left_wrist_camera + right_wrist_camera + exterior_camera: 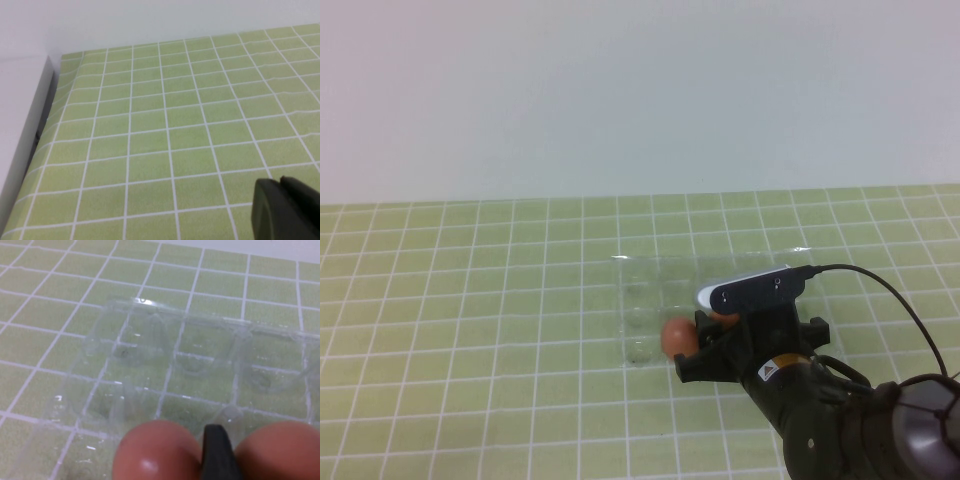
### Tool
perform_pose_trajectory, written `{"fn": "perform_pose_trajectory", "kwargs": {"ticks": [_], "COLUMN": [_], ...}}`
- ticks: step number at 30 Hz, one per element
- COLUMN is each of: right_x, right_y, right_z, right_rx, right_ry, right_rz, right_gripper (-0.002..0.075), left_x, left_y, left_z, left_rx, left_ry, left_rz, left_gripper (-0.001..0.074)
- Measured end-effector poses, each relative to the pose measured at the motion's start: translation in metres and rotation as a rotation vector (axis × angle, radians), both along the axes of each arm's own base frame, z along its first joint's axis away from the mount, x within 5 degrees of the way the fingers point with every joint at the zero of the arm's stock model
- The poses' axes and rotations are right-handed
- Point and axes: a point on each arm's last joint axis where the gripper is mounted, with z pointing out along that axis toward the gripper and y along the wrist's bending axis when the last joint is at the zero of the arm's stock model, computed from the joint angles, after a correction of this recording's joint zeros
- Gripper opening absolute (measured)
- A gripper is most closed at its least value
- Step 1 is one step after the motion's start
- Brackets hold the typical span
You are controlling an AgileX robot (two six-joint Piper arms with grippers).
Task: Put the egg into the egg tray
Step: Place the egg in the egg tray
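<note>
Over tray edge: we see right gripper (705,335) with a finger (216,452) between two eggs.
Grip: cannot tell.
egg (677,336): near egg tray (650,290), for placement.
Left gripper (285,210): parked; grip unclear.

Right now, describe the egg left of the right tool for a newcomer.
On the green grid mat, find the clear egg tray; the right tool sits at its near edge, the left tool hovers over bare mat. The egg is the orange one exposed on the right tool's left; its twin is mostly hidden under it.
</note>
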Motion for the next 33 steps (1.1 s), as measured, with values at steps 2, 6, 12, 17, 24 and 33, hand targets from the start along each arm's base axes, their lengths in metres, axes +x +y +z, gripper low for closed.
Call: {"fn": "perform_pose_trajectory", "kwargs": {"ticks": [2,6,12,17,24,33], "right_x": [0.0,0.0,0.0,0.0,0.0,-0.0004], "right_y": [0.0,0.0,0.0,0.0,0.0003,0.0004], "right_z": [-0.0006,-0.0006,-0.0006,-0.0006,-0.0005,-0.003], "right_rx": [-0.001,-0.001,-0.001,-0.003,-0.006,-0.01], "right_ry": [0.001,0.001,0.001,0.001,-0.001,0.008], "right_rz": [0.0,0.0,0.0,0.001,0.006,0.008], "right_gripper": [0.0405,0.0405,0.0419,0.0428,0.0468,0.0481], "left_x": [0.0,0.0,0.0,0.0,0.0,0.0], "left_y": [0.0,0.0,0.0,0.0,0.0,0.0], "left_z": [0.0,0.0,0.0,0.0,0.0,0.0], "left_rx": [0.0,0.0,0.0,0.0,0.0,0.0], "left_ry": [0.0,0.0,0.0,0.0,0.0,0.0], "left_rz": [0.0,0.0,0.0,0.0,0.0,0.0], "left_gripper": [-0.0002,-0.0002,-0.0002,-0.0002,-0.0002,-0.0002]}}
